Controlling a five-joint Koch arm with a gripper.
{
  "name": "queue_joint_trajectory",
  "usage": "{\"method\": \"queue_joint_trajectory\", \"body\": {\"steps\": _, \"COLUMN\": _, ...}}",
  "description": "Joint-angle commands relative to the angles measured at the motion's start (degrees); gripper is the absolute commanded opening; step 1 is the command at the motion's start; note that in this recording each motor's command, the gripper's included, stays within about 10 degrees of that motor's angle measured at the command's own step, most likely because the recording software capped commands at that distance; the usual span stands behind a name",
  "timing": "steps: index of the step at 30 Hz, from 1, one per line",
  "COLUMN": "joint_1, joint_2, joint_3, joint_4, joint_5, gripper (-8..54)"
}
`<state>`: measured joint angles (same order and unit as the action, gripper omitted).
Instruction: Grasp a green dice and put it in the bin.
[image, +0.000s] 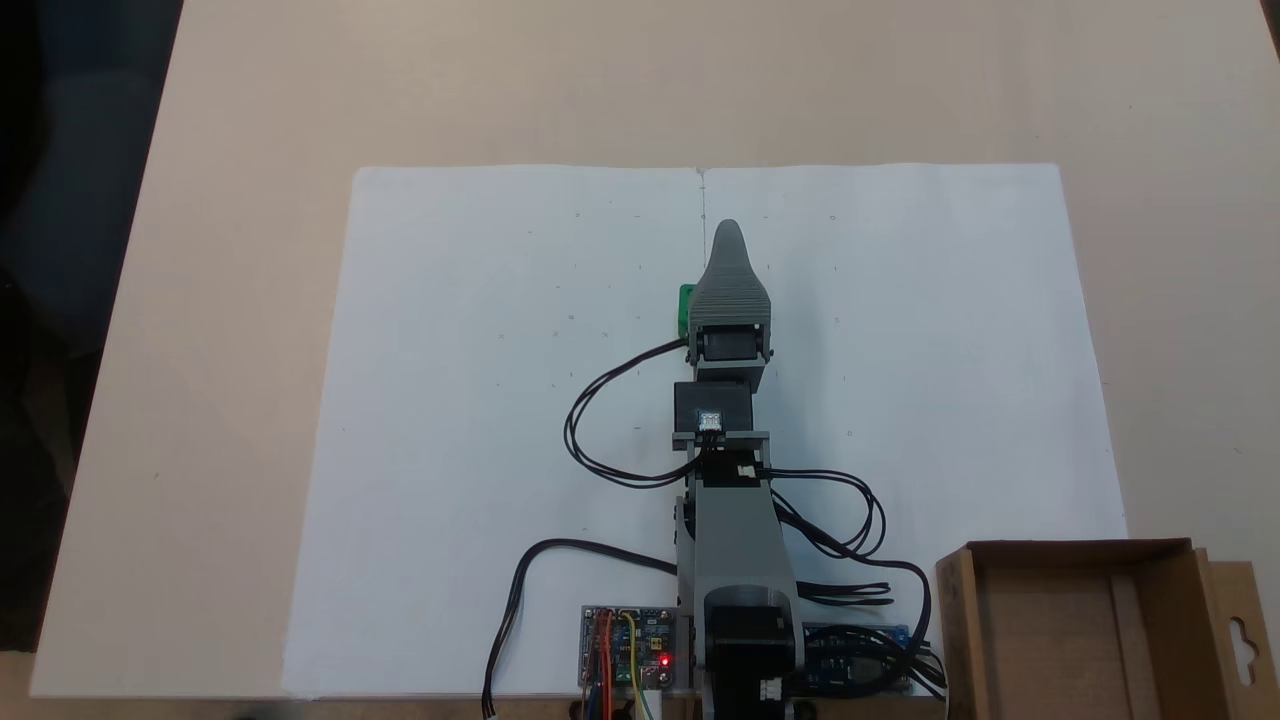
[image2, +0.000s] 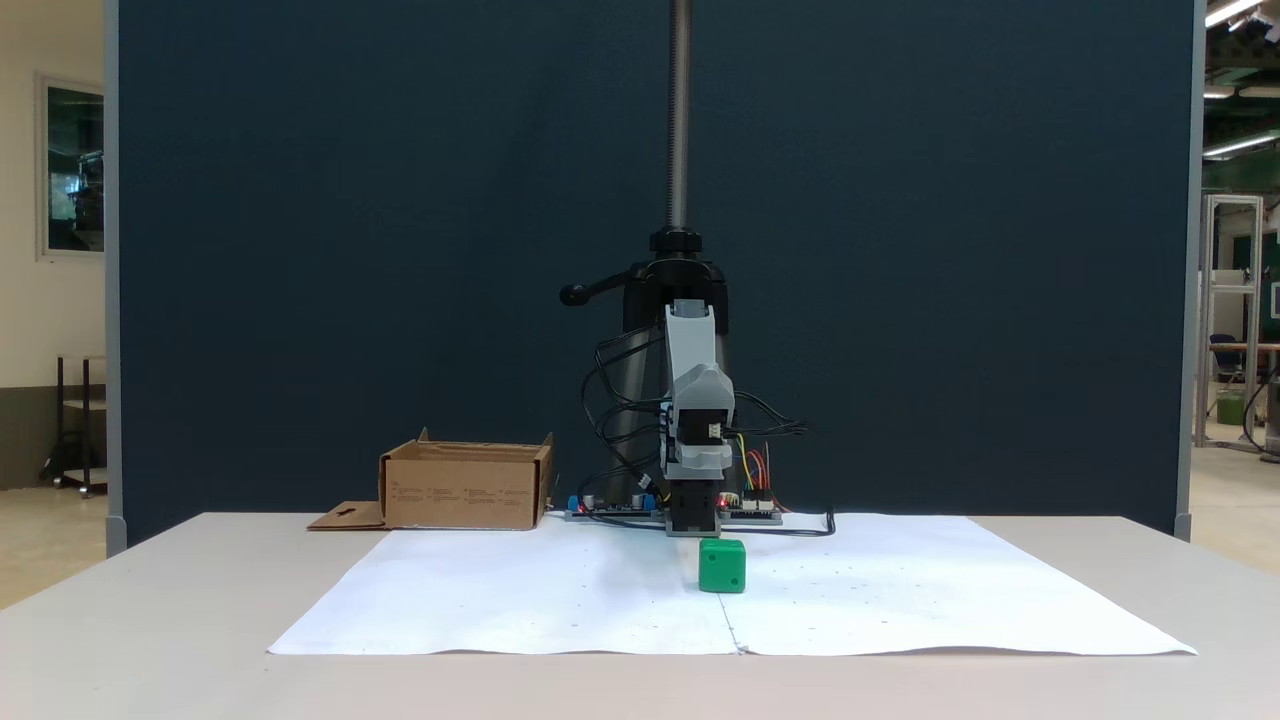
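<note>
From above, the green dice (image: 686, 308) peeks out at nine o'clock of the gripper (image: 729, 235), just beside and below it; whether its jaws are parted, I cannot tell.

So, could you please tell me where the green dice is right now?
The green dice sits on the white paper near its centre seam, just in front of the arm. In the view from above, it peeks out at the left edge of the jaws.
</note>
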<state>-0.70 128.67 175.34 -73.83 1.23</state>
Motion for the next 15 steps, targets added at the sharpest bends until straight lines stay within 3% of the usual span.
{"method": "queue_joint_trajectory", "body": {"steps": 1, "joint_1": 2.1, "joint_2": 6.7, "joint_3": 4.0, "joint_4": -9.5, "joint_5": -4.3, "gripper": 45.7}}
{"method": "queue_joint_trajectory", "body": {"steps": 15, "joint_1": 1.8, "joint_2": 6.7, "joint_3": 4.0, "joint_4": -9.5, "joint_5": -4.3, "gripper": 45.7}}
